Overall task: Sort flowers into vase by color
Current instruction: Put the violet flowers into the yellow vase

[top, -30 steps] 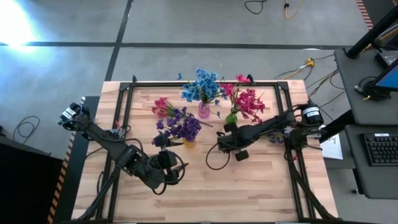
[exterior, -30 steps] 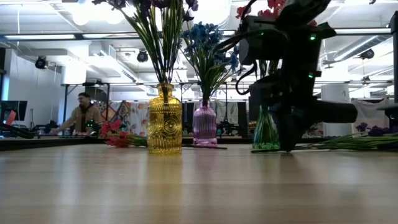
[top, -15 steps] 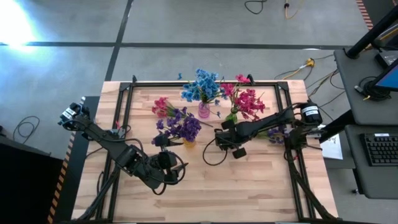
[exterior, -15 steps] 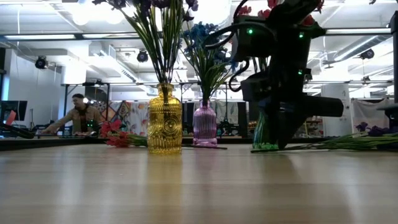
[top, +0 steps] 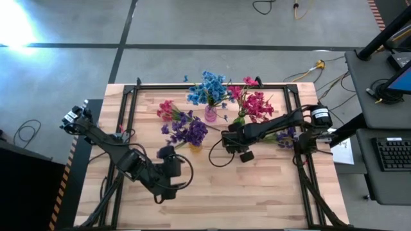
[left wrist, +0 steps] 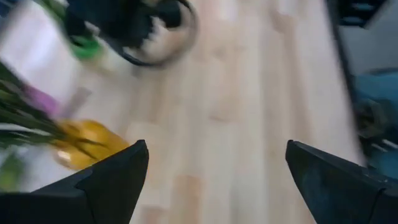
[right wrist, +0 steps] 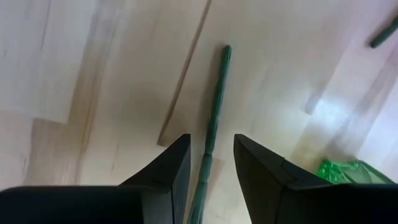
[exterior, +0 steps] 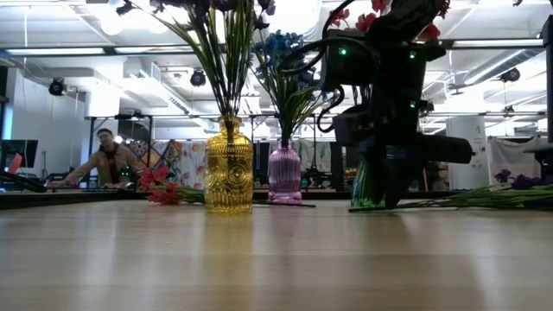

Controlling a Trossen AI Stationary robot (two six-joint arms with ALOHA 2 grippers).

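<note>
Right fingers (right wrist: 208,177): parted narrowly, a green stem (right wrist: 212,124) between them, lying flat on the wood; grip not evident.
Place: beside the green vase (right wrist: 345,171).
Left gripper (left wrist: 214,180): wide open, empty, near the yellow vase (left wrist: 87,144).
Next, my judgement: close squarely on the stem before lifting.
Flowers (top: 209,90): mostly sorted into 3 vases.

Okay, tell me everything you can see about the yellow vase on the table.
The yellow vase is a small amber bottle, seemingly glass, with an embossed round pattern on its wide belly and a narrow neck. It stands upright on the wooden table, to the left of a pink vase in the low view and apart from it. Green stems fan up from its neck, carrying purple flowers. Red-pink sprigs lie on the table behind it. No gripper touches it.
</note>
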